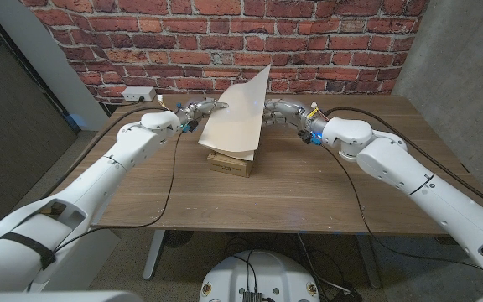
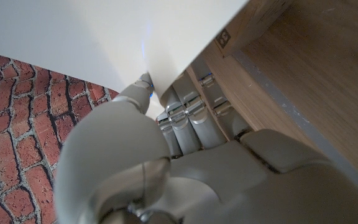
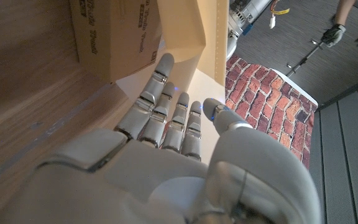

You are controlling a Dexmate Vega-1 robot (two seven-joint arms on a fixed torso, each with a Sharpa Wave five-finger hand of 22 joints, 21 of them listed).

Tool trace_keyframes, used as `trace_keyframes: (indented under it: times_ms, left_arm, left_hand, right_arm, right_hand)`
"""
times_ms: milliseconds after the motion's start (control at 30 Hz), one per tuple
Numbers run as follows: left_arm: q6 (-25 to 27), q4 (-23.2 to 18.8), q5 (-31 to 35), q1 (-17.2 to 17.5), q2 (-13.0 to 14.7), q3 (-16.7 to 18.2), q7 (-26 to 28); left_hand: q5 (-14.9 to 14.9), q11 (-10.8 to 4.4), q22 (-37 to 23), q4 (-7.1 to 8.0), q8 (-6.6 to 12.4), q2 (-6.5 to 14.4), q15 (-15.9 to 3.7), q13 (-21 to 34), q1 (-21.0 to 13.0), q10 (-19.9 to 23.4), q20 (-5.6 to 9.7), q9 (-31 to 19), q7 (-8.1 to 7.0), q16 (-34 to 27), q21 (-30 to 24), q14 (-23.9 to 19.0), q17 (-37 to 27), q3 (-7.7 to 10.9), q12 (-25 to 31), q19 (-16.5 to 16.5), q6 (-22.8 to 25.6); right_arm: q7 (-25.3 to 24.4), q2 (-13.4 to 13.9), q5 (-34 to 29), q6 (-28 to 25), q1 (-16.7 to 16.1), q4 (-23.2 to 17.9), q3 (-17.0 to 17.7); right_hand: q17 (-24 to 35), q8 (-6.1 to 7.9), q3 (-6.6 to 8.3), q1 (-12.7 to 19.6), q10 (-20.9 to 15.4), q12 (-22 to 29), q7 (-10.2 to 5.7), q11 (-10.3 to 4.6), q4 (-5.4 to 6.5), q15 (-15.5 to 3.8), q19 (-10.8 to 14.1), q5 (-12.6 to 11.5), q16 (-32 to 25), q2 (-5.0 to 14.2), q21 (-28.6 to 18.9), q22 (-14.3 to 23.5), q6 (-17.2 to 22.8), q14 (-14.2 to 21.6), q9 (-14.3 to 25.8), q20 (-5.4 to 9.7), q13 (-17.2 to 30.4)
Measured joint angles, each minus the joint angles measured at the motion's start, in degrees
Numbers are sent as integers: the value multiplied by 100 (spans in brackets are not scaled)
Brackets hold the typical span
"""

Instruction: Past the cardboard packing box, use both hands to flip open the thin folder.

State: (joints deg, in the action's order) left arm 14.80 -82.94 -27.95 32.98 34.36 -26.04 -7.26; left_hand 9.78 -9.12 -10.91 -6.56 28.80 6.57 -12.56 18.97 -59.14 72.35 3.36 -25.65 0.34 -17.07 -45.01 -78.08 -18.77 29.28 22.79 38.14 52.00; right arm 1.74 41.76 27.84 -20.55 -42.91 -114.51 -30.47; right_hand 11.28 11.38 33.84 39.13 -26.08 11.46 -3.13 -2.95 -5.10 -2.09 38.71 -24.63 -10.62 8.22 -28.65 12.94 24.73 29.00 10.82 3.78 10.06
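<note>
A lab or test room: a plain wooden bench [image 1: 309, 189] on metal legs stands against an exposed red brick wall [image 1: 225, 33], with a grey concrete wall [image 1: 459, 50] at 2 o'clock and a white power box [image 1: 138, 93] with trailing cables at 10 o'clock.

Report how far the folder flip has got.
Done: the folder's cover is lifted, standing steeply behind the cardboard box. In hand: the left hand holds one side of the cover, the right hand is at the other. Left: laying the cover fully open.
</note>
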Motion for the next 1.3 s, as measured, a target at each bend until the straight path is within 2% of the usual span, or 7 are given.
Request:
trace_keyframes:
  times_ms: [233, 367, 567, 667, 1000, 1167, 1300]
  left_arm:
    - [-27, 129, -70, -50, -51, 16, -76]
    - [-69, 226, -165, -87, -96, 22, -203]
    - [-126, 390, -309, -131, -172, 47, -384]
    - [-155, 482, -392, -152, -216, 63, -477]
    - [-232, 768, -616, -196, -358, 121, -724]
    - [-259, 812, -705, -197, -398, 165, -761]
    - [-261, 815, -774, -188, -419, 200, -768]
  left_hand:
    - [20, 0, 0, 18, -1, 0, 1, 3, 0, 0, 32, 17, 0, 0, -40, 0, 0, 17, -2, -31, 0]
    - [20, 0, 0, 25, -2, -29, 1, -5, 29, 0, 32, 36, -13, 7, -40, -1, 0, 25, -2, -31, 13]
    - [19, -7, -1, 25, -44, -30, 7, 15, 29, 7, 30, 44, -13, 44, -84, 36, 1, 24, -2, -71, 13]
    - [19, 4, -1, 25, -54, -29, 7, 20, 29, -4, 11, 44, -13, 44, -85, 54, 1, 24, -1, -93, 13]
    - [18, 12, -1, 41, -90, 9, -14, -11, 68, -14, 11, 43, 2, 100, -158, 97, 1, 39, -41, -92, -2]
    - [18, 13, -1, 41, -90, -22, -4, -12, 98, -14, 11, 44, 2, 100, -183, 108, 1, 39, -41, -92, -2]
    - [18, 13, -1, 41, -90, -23, -3, -12, 98, -15, 12, 44, 1, 100, -204, 107, 1, 39, -41, -93, -2]
  right_arm:
    - [-670, 24, -1005, -927, 200, -487, -365]
    - [-1020, -82, -1856, -1753, 573, -886, -1000]
    - [-1351, -336, -2744, -2833, 861, -1061, -1563]
    - [-1486, -475, -3068, -3291, 965, -1091, -1748]
    - [-1819, -941, -3881, -4696, 1357, -1029, -2328]
    - [-1922, -1123, -4081, -5129, 1561, -959, -2606]
    - [-1932, -1160, -4140, -5226, 1666, -920, -2745]
  right_hand:
    - [-59, -62, -533, 78, 231, -46, -276, -344, -163, -75, -248, 578, 0, -172, -31, -16, -276, -87, 0, -45, 0]
    - [-90, -62, -769, 189, 335, -46, -407, -540, -278, -72, -358, 912, 24, -310, -31, -95, -347, -163, 0, -158, -1]
    - [-129, -106, -1075, 122, 499, -77, -423, -558, -293, -53, -451, 1201, 33, -506, -8, -172, -516, -310, -1, -332, 0]
    - [-130, -105, -1274, 31, 729, -90, -387, -468, -205, -31, -683, 1293, 68, -597, 143, -214, -719, -548, -1, -563, 0]
    - [-126, -105, -1925, -591, 1297, -90, -261, -351, 227, 404, -2234, 1332, 71, -495, 1010, -284, -1228, -1511, -2, -1167, 0]
    - [-126, -55, -2107, -906, 1281, -41, -292, -367, 410, 231, -2630, 1355, 71, -376, 1281, -284, -1196, -1583, -2, -1223, 0]
    - [-143, -34, -2169, -1085, 1114, 21, -353, -423, 539, -13, -2818, 1355, 45, -243, 1473, -284, -1104, -1479, -17, -973, 0]
